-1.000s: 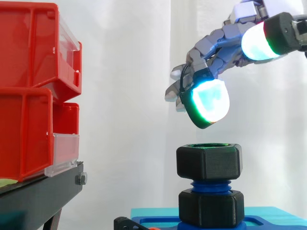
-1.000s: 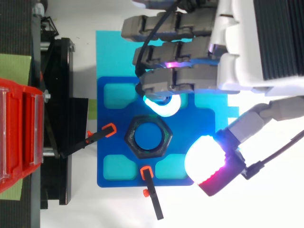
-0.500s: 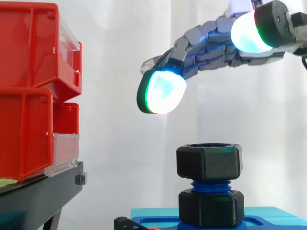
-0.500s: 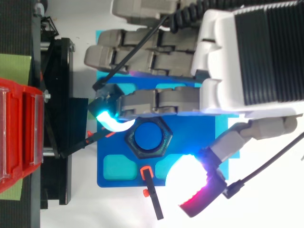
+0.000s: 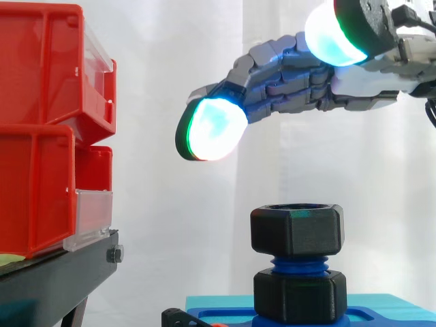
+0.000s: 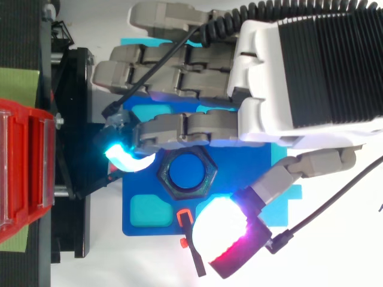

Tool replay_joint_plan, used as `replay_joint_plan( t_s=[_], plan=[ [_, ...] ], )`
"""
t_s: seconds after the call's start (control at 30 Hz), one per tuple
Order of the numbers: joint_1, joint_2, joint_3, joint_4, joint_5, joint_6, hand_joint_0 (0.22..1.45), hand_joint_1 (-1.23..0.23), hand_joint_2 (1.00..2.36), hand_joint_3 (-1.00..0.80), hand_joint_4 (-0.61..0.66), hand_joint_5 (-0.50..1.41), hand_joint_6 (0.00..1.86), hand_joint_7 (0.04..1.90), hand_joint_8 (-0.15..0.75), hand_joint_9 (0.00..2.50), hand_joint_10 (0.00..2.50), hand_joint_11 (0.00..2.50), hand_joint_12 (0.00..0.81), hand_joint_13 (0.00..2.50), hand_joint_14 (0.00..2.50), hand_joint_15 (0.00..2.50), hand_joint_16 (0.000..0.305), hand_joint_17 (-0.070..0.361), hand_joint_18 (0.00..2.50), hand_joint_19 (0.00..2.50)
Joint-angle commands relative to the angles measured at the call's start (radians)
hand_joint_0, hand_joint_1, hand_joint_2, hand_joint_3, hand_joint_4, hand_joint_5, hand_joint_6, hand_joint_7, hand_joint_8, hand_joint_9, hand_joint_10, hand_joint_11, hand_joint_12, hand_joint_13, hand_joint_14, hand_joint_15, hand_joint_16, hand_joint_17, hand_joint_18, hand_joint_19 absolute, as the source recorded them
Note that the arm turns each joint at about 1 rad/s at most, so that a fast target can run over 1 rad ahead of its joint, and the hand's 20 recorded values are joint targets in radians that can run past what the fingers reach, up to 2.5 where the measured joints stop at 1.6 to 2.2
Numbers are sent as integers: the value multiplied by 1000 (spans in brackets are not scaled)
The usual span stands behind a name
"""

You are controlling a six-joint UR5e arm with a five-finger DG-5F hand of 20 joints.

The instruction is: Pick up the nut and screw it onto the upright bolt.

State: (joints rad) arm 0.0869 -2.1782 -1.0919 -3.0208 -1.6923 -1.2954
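The hand (image 5: 286,82) hangs above the bolt with its grey, segmented fingers stretched out almost straight toward the left and spread apart, clasping nothing. One thick rounded fingertip pad (image 5: 208,129) glows white-cyan inside a dark rim. The thumb's pad (image 6: 224,230) shines white with a magenta-red edge and lies on the other side of the bolt from the fingers. Below, well apart from the fingers, the nut (image 5: 296,230) sits on top of the upright bolt (image 5: 298,263). The nut is a chunky matte black hexagon with flat faces and softened corners. From above, the bolt's smooth blue round end shows inside the nut's bore. A few blue thread ridges show between the nut and a second black hexagonal collar (image 5: 300,294) at the bolt's foot. The bolt rises from a glossy blue plate (image 6: 155,229) with rounded cyan recesses, which lies on a paler cyan slab (image 5: 218,300). A slim black pin with an orange tip (image 6: 184,216) rests at the plate's edge. To the left, smooth red plastic bins (image 5: 41,136) with clear front lips are stacked on a black stand (image 5: 54,286) before the white curtain (image 5: 157,238).
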Motion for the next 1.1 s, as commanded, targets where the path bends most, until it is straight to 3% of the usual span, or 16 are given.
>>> replay_joint_plan(
  t_s=[0.0, 0.3, 0.47, 0.6, 1.07],
  plan=[
    [-1, 0, -3, -3, -1, -1, 464, -90, 1000, -500, 122, -228, 501, 657, 188, 0, 0, 0, 355, 0, 0, 0, 50, 112, 0, 0],
    [-3, 0, -3, -47, -4, -7, 471, -86, 1000, -500, 161, -202, 502, 773, 211, 0, 0, 0, 355, 0, 0, 0, 50, 112, 0, 0],
    [-7, -14, -16, -36, -4, -4, 474, -89, 1000, -500, 176, -197, 502, 797, 216, 5, 0, 0, 357, 0, 0, 0, 50, 112, 0, 0],
    [-12, -14, -51, 8, -10, 22, 476, -92, 1000, -500, 176, -192, 503, 807, 219, 14, 0, 0, 357, 0, 0, 0, 50, 112, 0, 0],
    [-26, -14, -59, 29, -26, 34, 482, -147, 1000, -500, 251, -140, 503, 980, 241, 153, 0, 0, 347, 0, 0, 0, 47, 106, 0, 0]
  ],
)
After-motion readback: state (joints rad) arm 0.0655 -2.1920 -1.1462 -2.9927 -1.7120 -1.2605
